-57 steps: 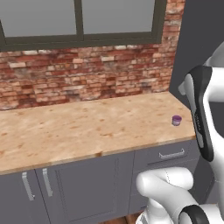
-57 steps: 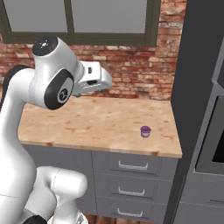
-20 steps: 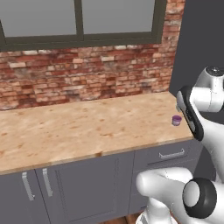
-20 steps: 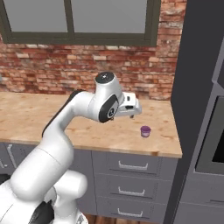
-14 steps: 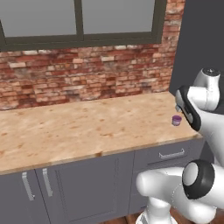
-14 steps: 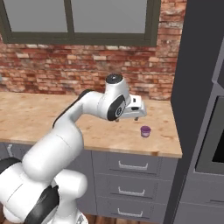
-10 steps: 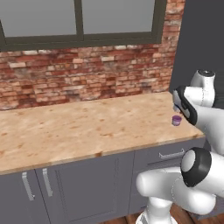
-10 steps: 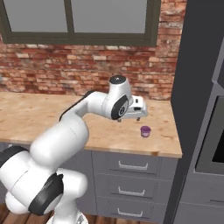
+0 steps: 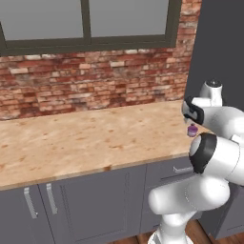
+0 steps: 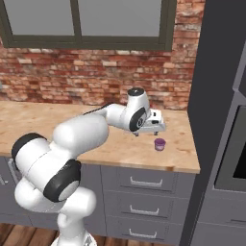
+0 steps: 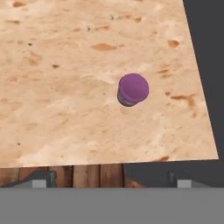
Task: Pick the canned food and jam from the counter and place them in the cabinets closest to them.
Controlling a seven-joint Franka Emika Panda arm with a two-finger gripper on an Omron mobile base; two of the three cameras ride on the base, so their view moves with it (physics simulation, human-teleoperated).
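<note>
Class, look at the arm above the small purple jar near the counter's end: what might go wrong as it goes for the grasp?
1. The jam is tiny and sits off-centre in the hand view, so the gripper may descend beside it and tip it.
2. It stands near the counter end and front edge; a nudge might roll it off.

Even, bright, diffuse light falls over the pale speckled wooden counter (image 10: 72, 129), with no single source to be picked out and no glare on it. In the hand view the small purple-lidded jam jar (image 11: 132, 89) lays no visible shadow on the wood just beside it. The red brick back wall (image 9: 95, 86) behind the counter is flatly lit. All views are soft throughout, rendered coarsely, with slight blur and no bending at the edges.
</note>
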